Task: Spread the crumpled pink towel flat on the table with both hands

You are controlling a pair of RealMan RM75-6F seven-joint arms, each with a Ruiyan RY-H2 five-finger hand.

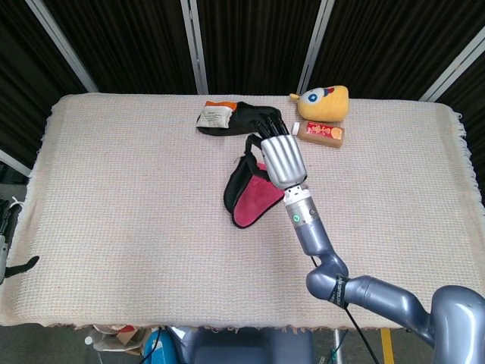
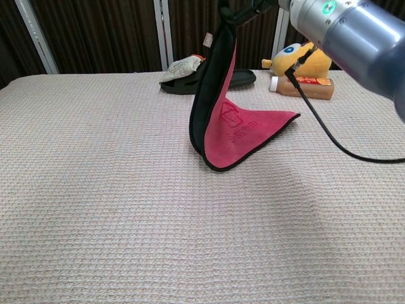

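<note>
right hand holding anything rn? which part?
Yes: the right hand grips the pink towel by its top edge, lifted; the lower end rests on the table.

Right hand point(image 1: 282, 158) holds pink towel point(image 1: 248, 197) raised, cloth hanging folded over mid tabletop point(image 1: 114, 189). Slipper point(image 1: 227, 116), plush toy point(image 1: 324, 102), bottle point(image 1: 320, 133) at far edge.

You won't find much you can actually read here. On the pink towel point(image 2: 237, 130), just below the fold in the chest view, there is a stamped emblem with a line of small characters under it, too fine to make out. Behind the towel, the bottle point(image 2: 302, 87) lying on its side carries a red label with pale lettering, also illegible. The slipper's point(image 1: 238, 118) insert shows orange print, unreadable.
</note>
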